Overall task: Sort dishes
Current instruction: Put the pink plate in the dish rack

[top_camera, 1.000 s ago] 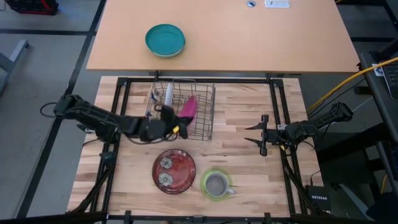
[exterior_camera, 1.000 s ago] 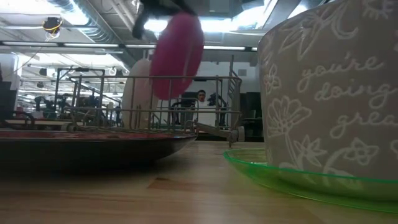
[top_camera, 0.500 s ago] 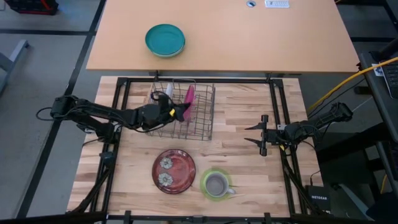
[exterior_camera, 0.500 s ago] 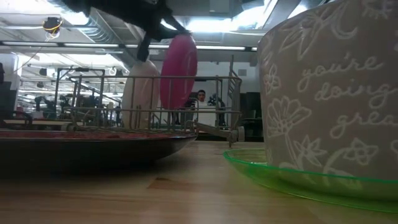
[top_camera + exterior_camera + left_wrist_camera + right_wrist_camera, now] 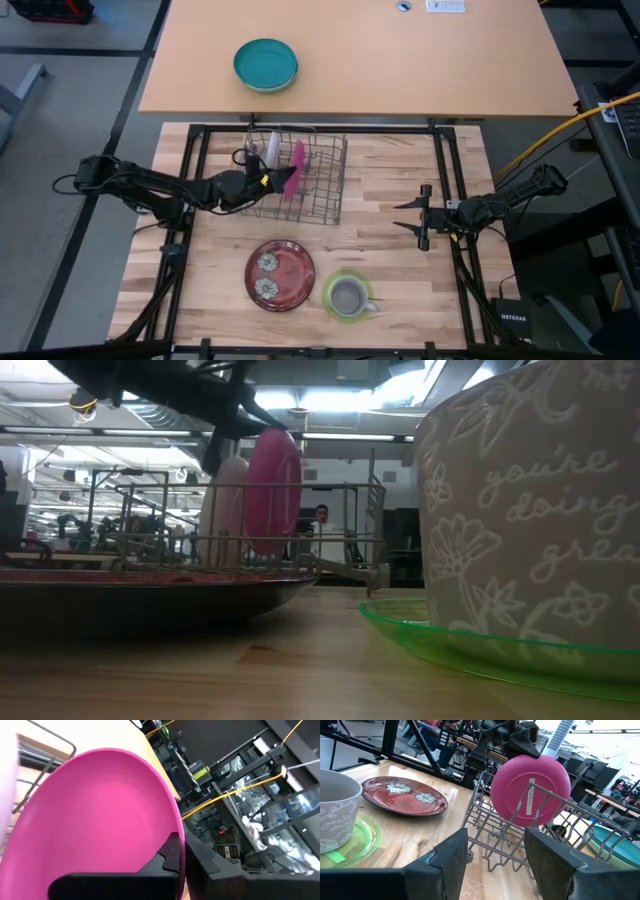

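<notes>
My left gripper (image 5: 271, 180) is shut on a magenta plate (image 5: 293, 170), which stands on edge inside the wire dish rack (image 5: 335, 185), next to a white plate (image 5: 270, 149) that stands in the rack's slots. The magenta plate also shows in the right wrist view (image 5: 530, 790). A dark red flowered plate (image 5: 280, 274) lies flat on the table. A grey mug (image 5: 347, 296) stands on a lime-green saucer (image 5: 332, 303) beside it. My right gripper (image 5: 422, 216) is open and empty at the table's right. My left gripper pinches the magenta plate's rim (image 5: 176, 832) between its two fingers, one on each face. The fingers (image 5: 512, 737) come at the plate's upper edge slanting down from the table's left. The plate stands nearly upright, its lower part down between the rack's wires.
A teal bowl (image 5: 266, 64) sits on the far table. Black frame rails (image 5: 452, 180) run along the table's sides. Bare wood lies between the rack and my right gripper. A person shows in the room beyond the rack (image 5: 321, 518).
My left gripper has gone toward the table's far edge, then down and a little left. The magenta plate has come down from above the rack into it, turned more upright, and now stands close beside the white plate.
</notes>
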Robot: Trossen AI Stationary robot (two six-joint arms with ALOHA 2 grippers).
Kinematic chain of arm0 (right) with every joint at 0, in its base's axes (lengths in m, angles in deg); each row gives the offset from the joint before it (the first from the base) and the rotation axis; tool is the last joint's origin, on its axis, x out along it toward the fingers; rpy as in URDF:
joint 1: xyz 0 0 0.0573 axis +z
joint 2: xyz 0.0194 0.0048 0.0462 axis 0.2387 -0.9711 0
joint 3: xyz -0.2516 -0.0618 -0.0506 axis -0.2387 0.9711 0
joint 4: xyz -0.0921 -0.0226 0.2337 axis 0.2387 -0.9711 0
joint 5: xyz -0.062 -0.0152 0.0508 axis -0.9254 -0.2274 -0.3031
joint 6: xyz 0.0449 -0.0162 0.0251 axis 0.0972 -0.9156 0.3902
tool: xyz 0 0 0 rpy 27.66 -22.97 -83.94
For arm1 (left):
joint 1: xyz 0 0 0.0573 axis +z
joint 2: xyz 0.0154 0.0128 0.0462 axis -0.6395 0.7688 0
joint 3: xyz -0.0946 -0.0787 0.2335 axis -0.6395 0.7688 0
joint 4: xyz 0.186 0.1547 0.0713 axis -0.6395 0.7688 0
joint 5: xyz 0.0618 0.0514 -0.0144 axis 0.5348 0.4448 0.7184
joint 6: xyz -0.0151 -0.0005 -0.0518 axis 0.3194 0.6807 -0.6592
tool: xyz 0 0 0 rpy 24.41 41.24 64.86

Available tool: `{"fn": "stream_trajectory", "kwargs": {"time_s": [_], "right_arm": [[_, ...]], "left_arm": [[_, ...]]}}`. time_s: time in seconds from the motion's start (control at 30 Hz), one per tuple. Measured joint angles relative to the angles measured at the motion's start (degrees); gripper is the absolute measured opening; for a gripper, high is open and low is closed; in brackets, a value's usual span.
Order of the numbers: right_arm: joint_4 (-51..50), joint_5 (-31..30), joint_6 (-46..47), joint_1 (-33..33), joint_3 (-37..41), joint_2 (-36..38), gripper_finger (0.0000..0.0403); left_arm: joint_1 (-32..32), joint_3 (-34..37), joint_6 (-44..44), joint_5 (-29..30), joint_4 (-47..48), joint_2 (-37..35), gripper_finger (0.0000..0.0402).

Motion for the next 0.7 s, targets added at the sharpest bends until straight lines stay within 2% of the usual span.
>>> {"fn": "stream_trajectory", "kwargs": {"time_s": [0.5, 0.7], "right_arm": [[0.03, -0.02, -1.38, -0.01, 0.0, 0.0, 0.0198], [0.01, -0.02, -1.42, -0.01, -0.01, 0.01, 0.0198]], "left_arm": [[4.44, 0.44, -4.95, 0.22, -1.36, 0.04, 0.0], [4.8, 0.44, -4.07, -1.28, -1.76, 0.09, 0.0]]}}
